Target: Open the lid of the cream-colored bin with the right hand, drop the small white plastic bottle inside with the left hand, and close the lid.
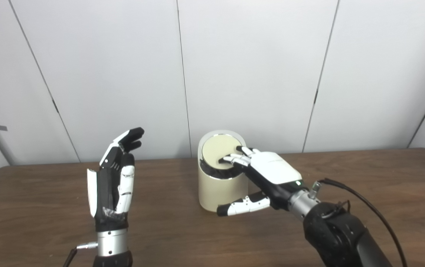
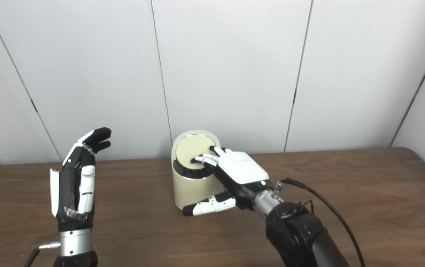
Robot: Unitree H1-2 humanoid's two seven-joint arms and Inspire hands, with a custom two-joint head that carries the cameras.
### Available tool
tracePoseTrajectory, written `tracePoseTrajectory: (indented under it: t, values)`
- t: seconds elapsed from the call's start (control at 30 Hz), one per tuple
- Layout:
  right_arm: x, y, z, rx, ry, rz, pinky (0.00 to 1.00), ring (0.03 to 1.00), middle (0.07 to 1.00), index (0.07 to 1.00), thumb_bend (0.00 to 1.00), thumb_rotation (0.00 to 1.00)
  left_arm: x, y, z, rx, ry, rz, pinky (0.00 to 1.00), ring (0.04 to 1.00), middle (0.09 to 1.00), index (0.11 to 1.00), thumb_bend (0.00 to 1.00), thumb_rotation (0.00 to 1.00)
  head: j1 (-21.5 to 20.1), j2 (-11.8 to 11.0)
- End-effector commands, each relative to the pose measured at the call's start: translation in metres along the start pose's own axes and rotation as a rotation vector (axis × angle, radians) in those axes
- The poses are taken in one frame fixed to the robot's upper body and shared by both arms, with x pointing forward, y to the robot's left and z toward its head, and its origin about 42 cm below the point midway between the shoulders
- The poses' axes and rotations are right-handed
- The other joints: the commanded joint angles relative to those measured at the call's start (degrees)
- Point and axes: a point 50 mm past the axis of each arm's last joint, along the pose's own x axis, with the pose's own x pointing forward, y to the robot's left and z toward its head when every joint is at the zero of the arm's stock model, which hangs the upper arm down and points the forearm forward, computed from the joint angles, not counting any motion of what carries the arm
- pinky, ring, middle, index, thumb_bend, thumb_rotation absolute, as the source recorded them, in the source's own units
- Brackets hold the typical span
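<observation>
With the right hand's (image 1: 271, 170) spread fingers laid on the lid (image 1: 219, 151) at 3 o'clock and the left hand (image 1: 114, 181) empty and spread, the bin (image 1: 216, 189) could be tipped by off-centre pressure.

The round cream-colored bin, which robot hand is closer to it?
The right hand. Its fingers rest on the lid of the round cream-colored bin, while the left hand is raised, open, off to the bin's left.

The bin (image 1: 218, 185) is cream with a silver rim and a cream lid (image 1: 219, 151). Both the left hand (image 1: 114, 185) and right hand (image 1: 268, 172) are black and white. The counter (image 1: 49, 207) is dark brown wood grain; the wall (image 1: 253, 55) pale grey.
</observation>
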Motion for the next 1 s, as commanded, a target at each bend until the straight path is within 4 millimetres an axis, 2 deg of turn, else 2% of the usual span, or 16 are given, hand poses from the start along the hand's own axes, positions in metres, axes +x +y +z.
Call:
tracePoseTrajectory:
  t: [0.0,0.1,0.3,0.43,0.47,0.53,0.6,0.67,0.83,0.97]
  values:
    - [0.002,-0.017,0.003,0.022,-0.046,-0.12,1.0,1.0,0.964,0.952,0.9,0.89,0.011,-0.004,0.008,-0.02,-0.07,0.0,0.76,0.8,0.774,0.757,0.44,0.86,-0.1,0.0]
    - [-0.003,-0.016,-0.001,0.041,-0.028,-0.15,1.0,1.0,0.997,0.985,0.88,0.91,0.011,-0.003,0.008,-0.012,-0.07,-0.003,0.77,0.802,0.777,0.76,0.44,0.87,-0.1,-0.2]
    - [-0.011,-0.016,-0.004,0.063,-0.021,-0.218,1.0,1.0,0.991,0.974,0.84,0.89,0.01,0.0,0.007,-0.011,-0.073,-0.004,0.76,0.798,0.775,0.758,0.42,0.88,-0.1,-0.4]
    - [-0.018,-0.013,-0.007,0.126,-0.039,-0.36,0.88,0.993,0.989,0.958,0.82,0.87,0.01,0.005,0.005,0.027,-0.071,-0.02,0.77,0.808,0.789,0.774,0.43,0.88,-0.4,-0.8]
    - [-0.02,-0.011,-0.009,0.148,-0.038,-0.405,0.84,0.976,0.979,0.945,0.79,0.85,0.01,0.006,0.004,0.042,-0.071,-0.025,0.77,0.809,0.796,0.781,0.42,0.88,-0.4,-0.8]
    - [-0.024,-0.007,-0.013,0.188,-0.033,-0.488,0.78,0.935,0.952,0.921,0.63,0.81,0.009,0.009,0.002,0.048,-0.063,-0.028,0.76,0.81,0.807,0.79,0.38,0.82,-0.5,-1.1]
    - [-0.029,-0.002,-0.02,0.235,-0.022,-0.563,0.76,0.89,0.908,0.889,0.5,0.78,0.009,0.012,0.0,0.033,-0.052,-0.022,0.76,0.813,0.814,0.796,0.35,0.77,-0.5,-1.3]
    - [-0.034,0.002,-0.029,0.264,-0.009,-0.634,0.75,0.864,0.882,0.857,0.42,0.72,0.008,0.015,-0.001,0.029,-0.047,-0.018,0.76,0.812,0.816,0.799,0.31,0.74,-0.4,-1.5]
    - [-0.045,0.012,-0.046,0.322,0.006,-0.748,0.68,0.812,0.854,0.795,0.36,0.56,0.006,0.027,-0.002,0.042,-0.036,0.005,0.75,0.799,0.811,0.794,0.26,0.62,-0.8,-1.9]
    - [-0.049,0.016,-0.052,0.388,-0.028,-0.794,0.64,0.772,0.812,0.734,0.32,0.52,0.004,0.033,-0.004,0.048,-0.027,0.02,0.75,0.791,0.803,0.788,0.25,0.58,-1.1,-2.4]
